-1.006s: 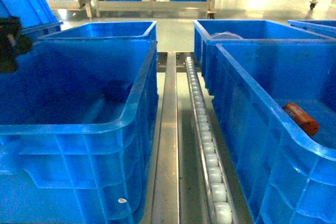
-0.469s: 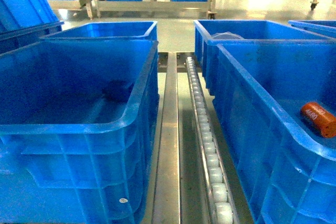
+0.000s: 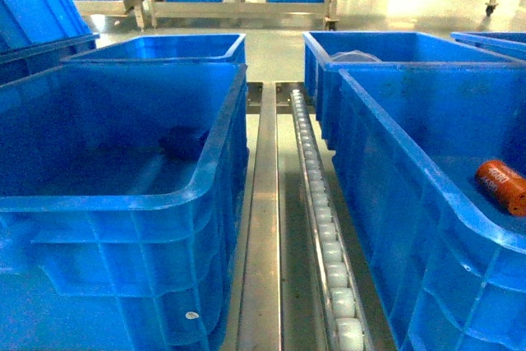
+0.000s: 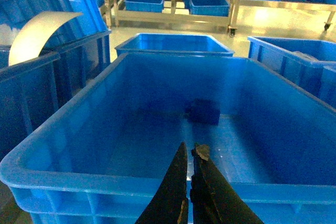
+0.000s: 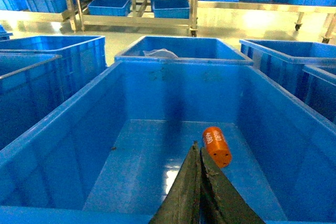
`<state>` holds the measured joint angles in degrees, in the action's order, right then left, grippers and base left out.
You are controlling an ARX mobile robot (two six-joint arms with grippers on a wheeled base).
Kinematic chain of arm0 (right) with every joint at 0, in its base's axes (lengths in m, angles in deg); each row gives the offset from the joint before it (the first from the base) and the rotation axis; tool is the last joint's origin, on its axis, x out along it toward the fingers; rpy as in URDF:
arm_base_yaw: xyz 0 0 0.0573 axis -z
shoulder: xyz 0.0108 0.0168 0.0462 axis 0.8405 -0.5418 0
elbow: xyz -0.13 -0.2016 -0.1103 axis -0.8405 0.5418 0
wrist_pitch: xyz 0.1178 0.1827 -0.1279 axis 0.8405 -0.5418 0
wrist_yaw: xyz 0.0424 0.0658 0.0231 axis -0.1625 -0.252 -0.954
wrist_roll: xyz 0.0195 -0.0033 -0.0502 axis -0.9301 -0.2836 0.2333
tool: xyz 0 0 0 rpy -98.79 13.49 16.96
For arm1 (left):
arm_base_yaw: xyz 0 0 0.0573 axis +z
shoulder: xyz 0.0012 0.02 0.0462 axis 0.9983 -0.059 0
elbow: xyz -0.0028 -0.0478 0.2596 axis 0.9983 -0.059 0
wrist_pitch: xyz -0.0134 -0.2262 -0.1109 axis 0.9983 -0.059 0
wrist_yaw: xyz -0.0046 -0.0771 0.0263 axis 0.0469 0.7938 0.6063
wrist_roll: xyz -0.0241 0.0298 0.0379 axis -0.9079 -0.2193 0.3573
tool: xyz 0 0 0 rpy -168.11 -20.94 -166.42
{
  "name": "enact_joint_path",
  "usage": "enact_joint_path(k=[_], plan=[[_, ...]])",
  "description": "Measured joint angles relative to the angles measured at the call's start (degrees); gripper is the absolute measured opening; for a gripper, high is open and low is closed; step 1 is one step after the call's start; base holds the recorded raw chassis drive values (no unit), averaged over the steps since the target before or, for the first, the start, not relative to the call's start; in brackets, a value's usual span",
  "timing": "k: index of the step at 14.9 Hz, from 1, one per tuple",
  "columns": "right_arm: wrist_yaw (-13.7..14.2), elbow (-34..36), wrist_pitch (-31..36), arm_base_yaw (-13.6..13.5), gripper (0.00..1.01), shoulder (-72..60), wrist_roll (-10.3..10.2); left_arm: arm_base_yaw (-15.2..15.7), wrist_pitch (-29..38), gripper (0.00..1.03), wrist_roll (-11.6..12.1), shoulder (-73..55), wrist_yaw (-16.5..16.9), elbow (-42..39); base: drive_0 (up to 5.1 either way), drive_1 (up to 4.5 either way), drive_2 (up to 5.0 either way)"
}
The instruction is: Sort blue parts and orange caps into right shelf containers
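You are between picks: both arms are drawn back over their bins and neither hand carries anything. Start with the biggest things. The right shelf container (image 3: 427,121) fills the right half of the head view, and its twin, the left bin (image 3: 123,195), fills the left, with a roller rail (image 3: 316,203) running between them from 6 toward 12 o'clock. In the right container one orange cap (image 5: 216,146) lies on its side on the floor, free of the walls, at about 1 o'clock from the right hand (image 5: 198,160); in the head view it shows at 3 o'clock against the frame edge. The right hand hangs above that bin with its jaws pressed together on nothing. The left hand (image 4: 189,156) is likewise closed on nothing over the left bin, where a dark blue lump (image 4: 202,112) sits on the floor at 12 o'clock from the tips; it may be a blue part, but blue on blue in shadow leaves that unsure. Judging from this, one cap is delivered and the next move calls for a fresh pick: open a hand first, and confirm what the lump is before you commit the left arm to it.
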<state>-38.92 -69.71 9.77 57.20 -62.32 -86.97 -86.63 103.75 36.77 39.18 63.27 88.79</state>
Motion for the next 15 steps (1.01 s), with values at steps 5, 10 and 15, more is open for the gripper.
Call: enact_joint_path(k=[5, 10, 15], plan=[[-0.02, 0.00, -3.04, 0.00, 0.01, 3.43, -0.02, 0.00, -2.97, 0.02, 0.02, 3.56, 0.00, -0.02, 0.0, 0.00, 0.0], [0.00, 0.04, -12.28, 0.00, 0.01, 13.31, 0.00, 0.00, -12.61, 0.02, 0.02, 14.16, 0.00, -0.02, 0.0, 0.00, 0.0], [0.00, 0.04, -20.79, 0.00, 0.01, 22.03, -0.02, 0.00, -21.70, 0.02, 0.02, 23.41, 0.00, -0.04, 0.0, 0.00, 0.0]])
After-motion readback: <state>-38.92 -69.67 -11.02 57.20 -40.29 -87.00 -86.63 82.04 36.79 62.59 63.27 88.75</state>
